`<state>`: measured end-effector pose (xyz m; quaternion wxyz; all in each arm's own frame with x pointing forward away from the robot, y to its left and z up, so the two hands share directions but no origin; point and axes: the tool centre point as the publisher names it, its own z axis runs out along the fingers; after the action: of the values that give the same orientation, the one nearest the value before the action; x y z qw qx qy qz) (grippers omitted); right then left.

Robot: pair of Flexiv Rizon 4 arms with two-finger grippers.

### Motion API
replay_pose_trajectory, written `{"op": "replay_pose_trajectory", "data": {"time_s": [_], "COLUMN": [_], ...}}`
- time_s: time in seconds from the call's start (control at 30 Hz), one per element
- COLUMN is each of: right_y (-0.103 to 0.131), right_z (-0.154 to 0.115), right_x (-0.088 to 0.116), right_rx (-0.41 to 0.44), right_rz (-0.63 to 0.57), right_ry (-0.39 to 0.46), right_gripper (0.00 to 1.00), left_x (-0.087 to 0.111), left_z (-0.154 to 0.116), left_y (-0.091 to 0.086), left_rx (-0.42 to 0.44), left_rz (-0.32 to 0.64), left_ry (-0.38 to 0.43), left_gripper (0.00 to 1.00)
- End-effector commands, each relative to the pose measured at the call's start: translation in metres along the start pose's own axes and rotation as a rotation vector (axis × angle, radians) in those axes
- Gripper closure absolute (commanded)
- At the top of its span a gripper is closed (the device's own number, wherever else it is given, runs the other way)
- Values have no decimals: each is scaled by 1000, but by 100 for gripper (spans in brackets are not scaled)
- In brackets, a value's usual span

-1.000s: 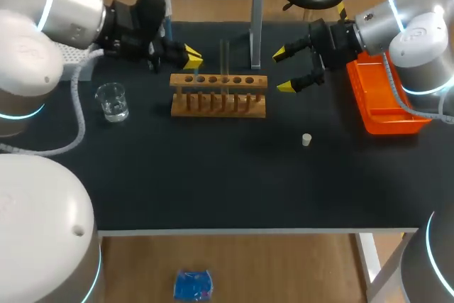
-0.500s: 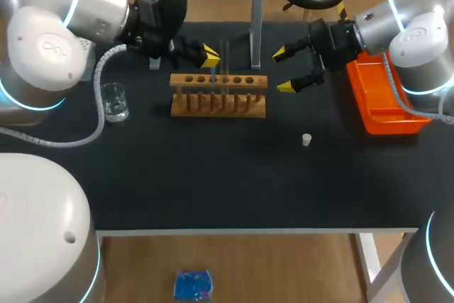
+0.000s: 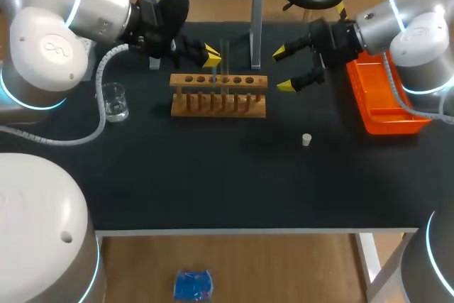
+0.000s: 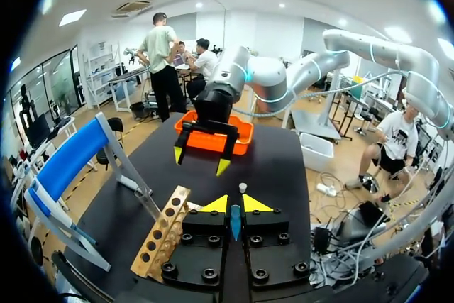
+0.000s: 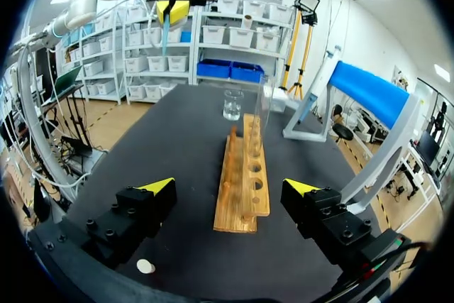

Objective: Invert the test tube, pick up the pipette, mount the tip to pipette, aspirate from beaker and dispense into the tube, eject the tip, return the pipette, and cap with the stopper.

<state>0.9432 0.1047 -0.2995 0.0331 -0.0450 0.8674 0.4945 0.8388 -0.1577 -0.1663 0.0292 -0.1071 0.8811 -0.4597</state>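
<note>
Over the wooden rack [image 3: 218, 97] at the rear of the desk [image 3: 213, 175], my left fingers [image 3: 211, 53] pinch a slim blue pipette [image 4: 235, 222], close to the upright test tube [image 3: 225, 58]. My right fingers [image 3: 285, 70] gape wide, holding nothing, beside the rack's end. The stopper [image 3: 306, 140] and beaker [image 3: 112, 101] stand well apart.

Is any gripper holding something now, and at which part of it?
The left gripper is shut on a slim blue pipette, gripped along its shaft; one end sticks out ahead. The right gripper is open, holding nothing.
</note>
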Motion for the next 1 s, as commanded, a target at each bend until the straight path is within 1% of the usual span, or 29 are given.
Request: {"op": "replay_pose_trajectory", "data": {"time_s": [0.03, 0.1, 0.27, 0.33, 0.43, 0.53, 0.67, 0.77, 1.0], "right_y": [12, 19, 35, 43, 54, 66, 79, 86, 104], "right_z": [-38, -49, -68, -73, -78, -78, -72, -61, -28], "right_x": [36, 51, 83, 95, 112, 126, 138, 143, 144], "right_rx": [-38, -72, -120, -157, -186, -233, -284, -305, -354], "right_rz": [5, 14, 7, 9, 7, 8, 6, 11, 22], "right_ry": [-24, -14, -27, -18, -17, -2, 23, 37, 78], "right_gripper": [0, 0, 0, 0, 0, 0, 0, 0, 0], "left_x": [0, 0, 0, 0, 0, 0, 0, 0, 0], "left_z": [0, 0, 0, 0, 0, 0, 0, 0, 0], "left_y": [0, 0, 0, 0, 0, 0, 0, 0, 0], "left_rx": [-1, -1, -1, -1, -1, -1, -1, -1, -1], "left_rz": [0, 0, 0, 0, 0, 0, 0, 0, 0], "left_ry": [2, 2, 2, 2, 2, 2, 2, 2, 2], "left_gripper": [100, 100, 100, 100, 100, 100, 100, 100, 100]}}
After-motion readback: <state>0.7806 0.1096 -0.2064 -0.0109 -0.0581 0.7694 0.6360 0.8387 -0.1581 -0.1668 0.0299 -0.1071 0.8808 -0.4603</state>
